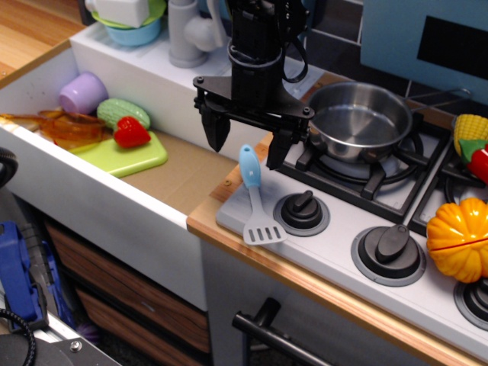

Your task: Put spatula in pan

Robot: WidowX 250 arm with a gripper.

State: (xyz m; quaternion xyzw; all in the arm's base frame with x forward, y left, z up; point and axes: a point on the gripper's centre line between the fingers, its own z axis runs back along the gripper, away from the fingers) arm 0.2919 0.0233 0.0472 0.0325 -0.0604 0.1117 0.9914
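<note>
Black and spread wide, the gripper (245, 139) hangs empty above the light blue handle of the spatula (255, 198), one finger (214, 128) out over the sink side, the other (277, 148) by the stove grate; neither touches it. The arm comes straight down from above. The spatula lies flat on the grey surface (335, 236) at the stove's front left corner, blade toward the front edge. The steel pan (358, 122) sits on the back burner, just right of the gripper.

1 high front-left oblique view
</note>
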